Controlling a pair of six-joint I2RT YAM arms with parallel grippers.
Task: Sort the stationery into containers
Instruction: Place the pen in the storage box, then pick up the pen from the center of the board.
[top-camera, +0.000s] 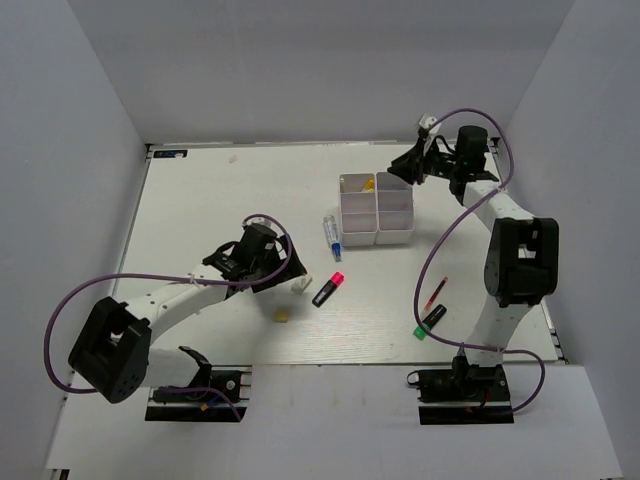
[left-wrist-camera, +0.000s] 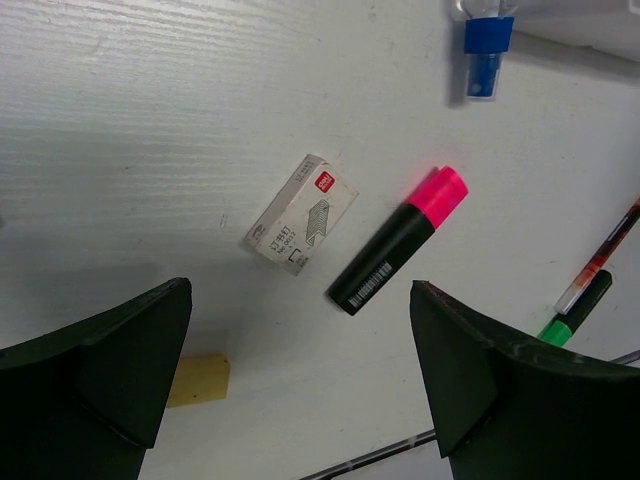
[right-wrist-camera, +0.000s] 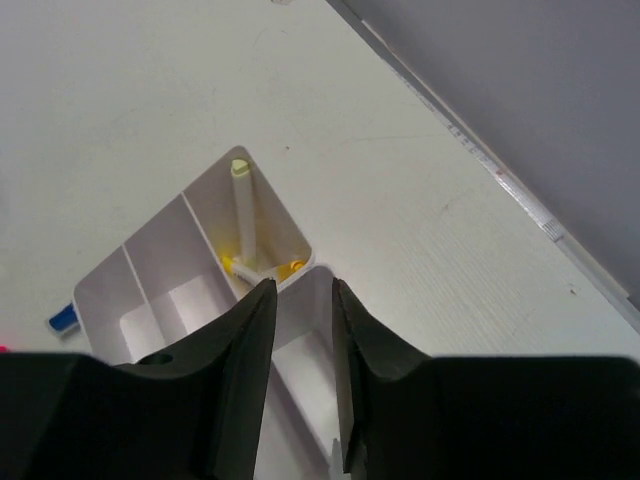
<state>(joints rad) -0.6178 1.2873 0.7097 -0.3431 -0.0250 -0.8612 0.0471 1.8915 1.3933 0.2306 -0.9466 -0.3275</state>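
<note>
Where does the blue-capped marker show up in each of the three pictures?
Top external: centre, marker lying left of white box.
Left wrist: top edge, right of middle, cap end showing.
Right wrist: left edge, blue cap beside white box.
Shared landmark: the white box.

White arm links (top-camera: 175, 297), black joints (top-camera: 110, 350) (purple cables (top-camera: 130, 277) looping).

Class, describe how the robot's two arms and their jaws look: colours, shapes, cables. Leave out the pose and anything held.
Both the left arm and the right arm have white links joined by chunky black joint housings. A thin purple cable loops loosely along each arm. The jaws are matte black, broad and wedge-shaped, narrowing towards the tips. No readable markings show on either arm.
</note>
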